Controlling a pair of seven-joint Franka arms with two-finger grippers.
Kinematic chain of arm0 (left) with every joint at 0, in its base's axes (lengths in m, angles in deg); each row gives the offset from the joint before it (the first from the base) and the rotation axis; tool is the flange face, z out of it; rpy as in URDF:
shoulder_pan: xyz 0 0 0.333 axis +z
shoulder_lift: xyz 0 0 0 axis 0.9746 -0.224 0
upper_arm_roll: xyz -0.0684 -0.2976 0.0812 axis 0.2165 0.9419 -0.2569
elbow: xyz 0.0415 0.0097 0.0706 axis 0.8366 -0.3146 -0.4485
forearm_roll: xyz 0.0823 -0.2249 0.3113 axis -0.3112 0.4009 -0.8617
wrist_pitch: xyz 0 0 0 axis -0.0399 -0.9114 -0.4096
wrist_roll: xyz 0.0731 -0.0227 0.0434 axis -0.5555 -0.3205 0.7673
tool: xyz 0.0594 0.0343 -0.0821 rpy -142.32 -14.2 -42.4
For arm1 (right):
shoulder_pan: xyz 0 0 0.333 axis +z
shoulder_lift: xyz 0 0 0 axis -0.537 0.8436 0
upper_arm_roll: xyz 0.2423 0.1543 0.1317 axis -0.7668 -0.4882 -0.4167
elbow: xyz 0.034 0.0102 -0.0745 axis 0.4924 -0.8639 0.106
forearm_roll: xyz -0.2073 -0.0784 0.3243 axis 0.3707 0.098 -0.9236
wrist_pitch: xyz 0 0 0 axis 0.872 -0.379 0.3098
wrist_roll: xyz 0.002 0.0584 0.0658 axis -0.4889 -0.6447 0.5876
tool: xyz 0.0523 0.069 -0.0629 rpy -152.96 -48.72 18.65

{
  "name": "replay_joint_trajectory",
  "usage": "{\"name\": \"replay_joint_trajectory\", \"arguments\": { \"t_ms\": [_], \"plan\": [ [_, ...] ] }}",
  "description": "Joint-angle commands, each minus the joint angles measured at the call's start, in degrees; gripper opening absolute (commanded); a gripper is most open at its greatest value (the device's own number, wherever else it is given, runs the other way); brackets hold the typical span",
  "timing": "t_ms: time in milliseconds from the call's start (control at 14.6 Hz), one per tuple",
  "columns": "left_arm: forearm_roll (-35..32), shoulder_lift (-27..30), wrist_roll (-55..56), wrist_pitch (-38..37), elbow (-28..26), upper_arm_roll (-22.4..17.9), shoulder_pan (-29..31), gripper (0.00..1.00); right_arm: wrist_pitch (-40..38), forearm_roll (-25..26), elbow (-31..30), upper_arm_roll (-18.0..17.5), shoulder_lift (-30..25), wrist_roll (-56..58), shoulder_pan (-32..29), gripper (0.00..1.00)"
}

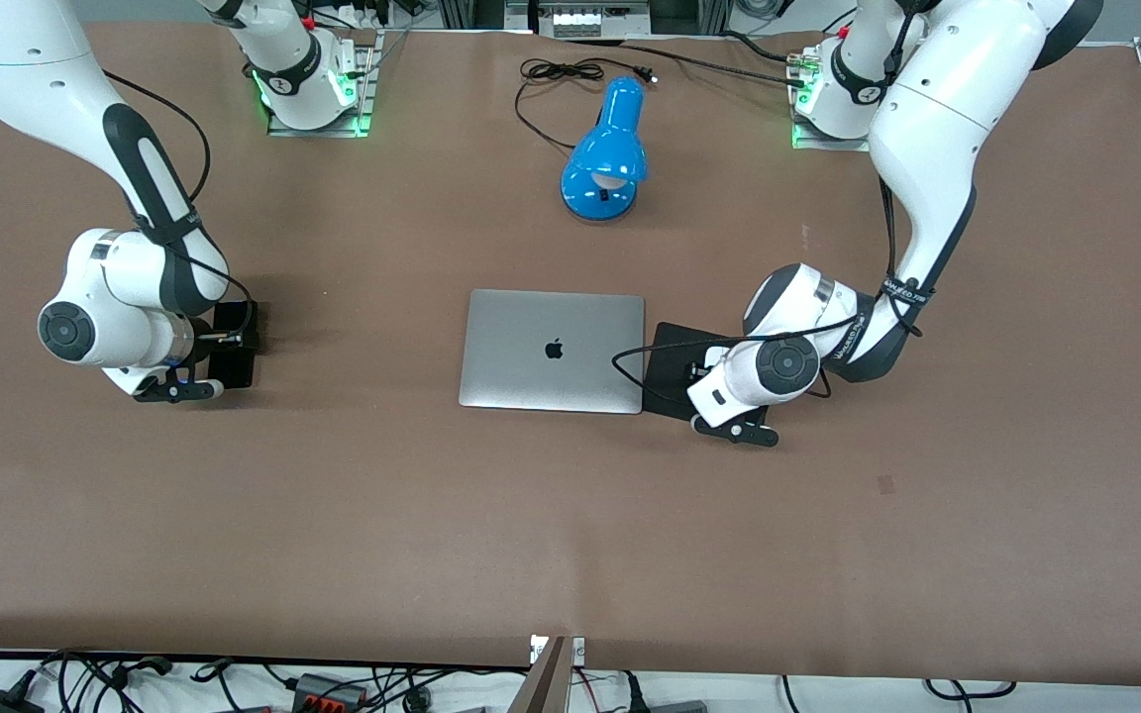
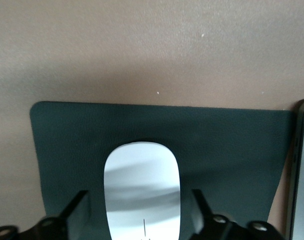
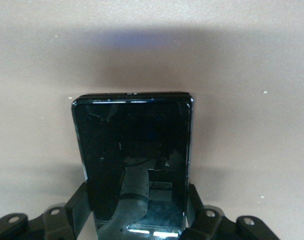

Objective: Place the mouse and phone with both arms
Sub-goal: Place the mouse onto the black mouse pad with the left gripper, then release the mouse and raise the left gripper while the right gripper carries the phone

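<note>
Brown counter, my two arms down at the phone and the mouse.

At the left of the front view my right gripper sits low over the counter, its jaws clamped on the sides of the black phone, which is held up off the bare brown surface toward the right arm's end. In the middle lies a closed silver laptop, with a blue desk lamp above it in the frame. Just right of the laptop a black mouse pad touches its edge; the white mouse rests on that pad. My left gripper is down around the mouse, jaws apart, a finger standing clear on each side of it.
</note>
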Motion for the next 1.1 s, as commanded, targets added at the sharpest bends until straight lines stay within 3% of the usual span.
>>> {"name": "replay_joint_trajectory", "arguments": {
  "t_ms": [0,274,480,617,823,1029],
  "plan": [
    [-0.2,3.1,0.7,-2.6,0.5,0.1,1.6,1.00,-6.2,-0.2,1.6,-0.7,-5.0,0.0,1.4,0.27],
    [-0.8,6.6,0.1,-15.6,7.3,0.1,6.6,1.00,-14.1,-1.0,9.2,-0.7,-5.4,-3.2,6.7,0.27],
    [-0.5,10.3,-2.2,-18.6,8.3,0.2,11.0,1.00,-13.6,-1.3,9.9,-0.8,-5.2,-10.2,11.1,0.27],
    [0.5,12.4,-3.3,-23.7,9.0,0.7,14.1,1.00,-13.1,-4.8,9.9,-0.7,-4.9,-15.0,14.7,0.27],
    [3.1,12.6,-3.3,-33.4,15.8,0.1,16.0,1.00,-10.2,-8.9,9.9,-0.7,-3.4,-19.5,18.5,0.27],
    [3.4,14.4,-3.1,-38.0,17.6,0.6,18.5,1.00,-7.4,-9.0,9.9,-0.7,-1.8,-26.0,22.4,0.27]
  ]
}}
